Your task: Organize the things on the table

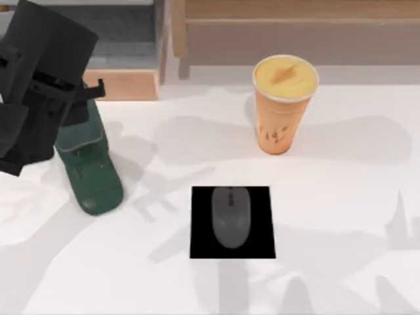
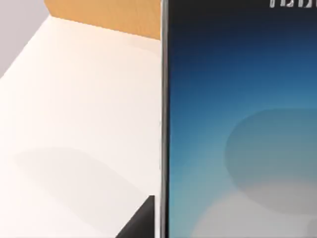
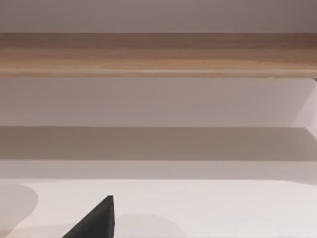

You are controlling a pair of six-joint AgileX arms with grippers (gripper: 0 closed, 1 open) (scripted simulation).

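The smartphone [image 2: 237, 124], its screen glowing blue, sits very close in the left wrist view, with one dark fingertip [image 2: 143, 220] against its edge. My left gripper [image 1: 84, 98] hovers at the table's back left, over the top end of the dark green phone stand [image 1: 92, 174], and is shut on the phone. In the top view the arm hides the phone. A grey mouse [image 1: 230, 216] lies on the black square mat [image 1: 200, 246] at the middle front. The orange cup [image 1: 282, 105] with a yellow top stands upright at the back, right of centre. A bit of my right gripper [image 3: 99, 223] shows above the white table [image 3: 223, 208].
A wooden and grey shelf unit [image 1: 295, 26] runs along the back edge, with a wooden ledge [image 1: 125, 84] just behind my left arm. White tabletop [image 1: 354, 216] stretches to the right of the mat and cup, and along the front left.
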